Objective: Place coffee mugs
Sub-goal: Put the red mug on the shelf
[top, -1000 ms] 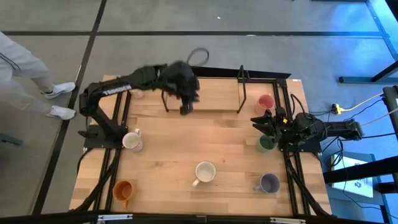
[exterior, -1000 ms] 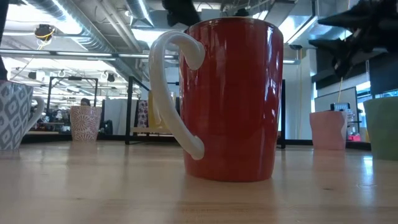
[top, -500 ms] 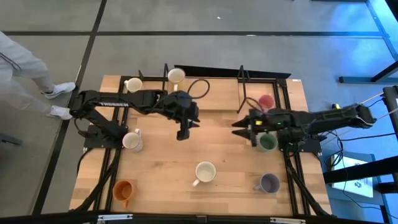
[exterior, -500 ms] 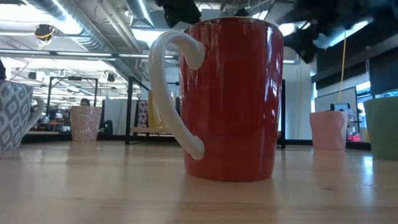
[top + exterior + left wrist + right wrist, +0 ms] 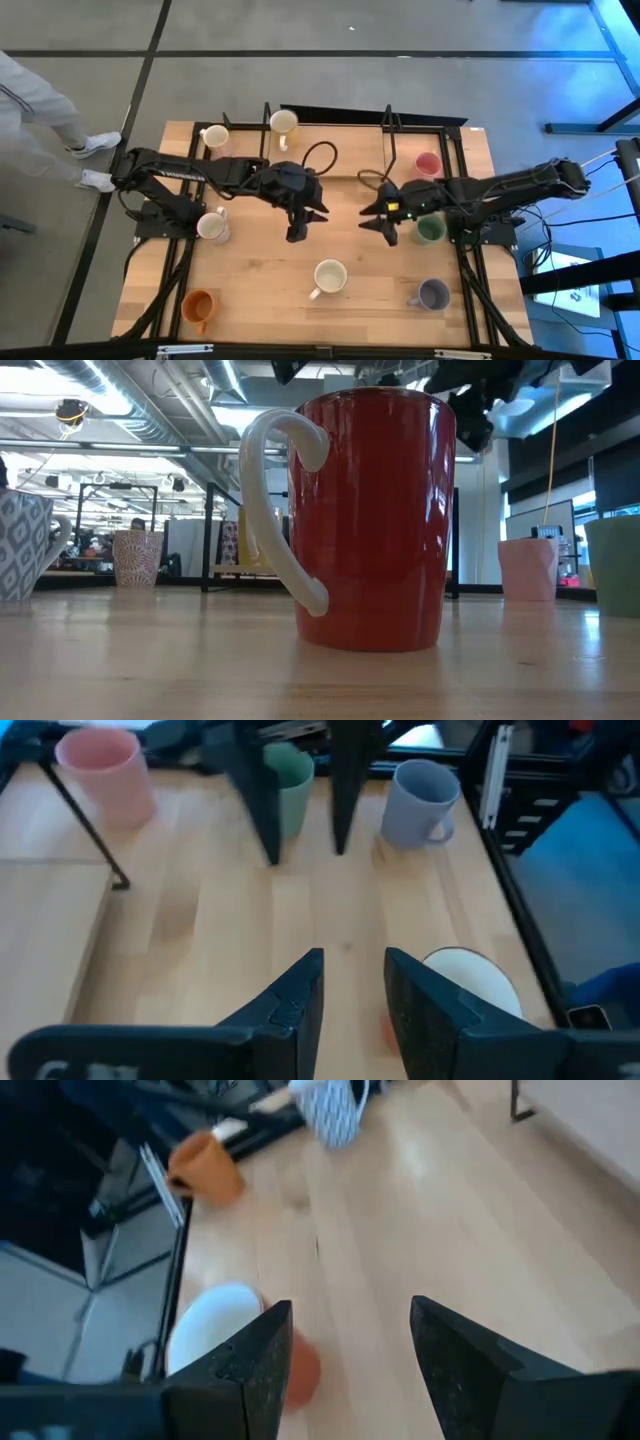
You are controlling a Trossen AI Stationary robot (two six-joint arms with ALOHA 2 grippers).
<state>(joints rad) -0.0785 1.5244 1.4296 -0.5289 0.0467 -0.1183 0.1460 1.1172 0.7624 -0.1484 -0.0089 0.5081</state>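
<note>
Left gripper [image 5: 297, 233] over table centre, fingers apart, empty. Right gripper [image 5: 385, 228] beside it, jaws spread, empty. Red mug w/ white inside [image 5: 330, 276] just ahead of both; green mug [image 5: 431, 230] behind right gripper.

Two dark arms reach over the wooden desk [image 5: 260, 270]. The left hand [image 5: 298, 228] and the right hand [image 5: 382, 226] hang near each other in the middle, both with fingers apart. A red mug [image 5: 329, 276] sits below them. An orange mug [image 5: 198, 305] is at one corner, a purple mug [image 5: 432, 294] at the other.
</note>
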